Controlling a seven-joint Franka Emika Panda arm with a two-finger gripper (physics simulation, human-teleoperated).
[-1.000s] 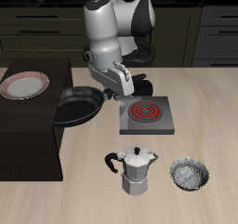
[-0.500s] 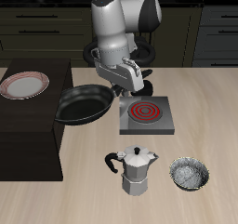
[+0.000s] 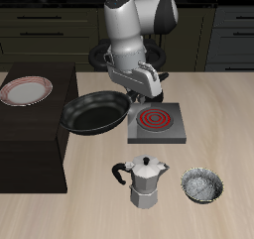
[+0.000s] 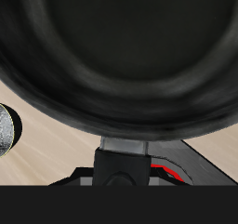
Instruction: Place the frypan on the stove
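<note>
We see the frypan [image 3: 95,114] lifted off the surface, tilted, its round black bowl hanging over the edge where the dark counter meets the light wooden table [image 3: 228,134]. Its handle runs toward the gripper [image 3: 137,92], which is clamped on the handle end, holding the pan in the air. In the wrist view the frypan [image 4: 116,56] fills almost everything, with the handle root near the camera. The stove [image 3: 156,123] sits just beside the pan, its red coils uncovered. Nearer the table's front edge stand a moka pot [image 3: 145,182] and a small metallic bowl [image 3: 202,186]. A red-rimmed plate [image 3: 25,90] rests on the dark counter.
</note>
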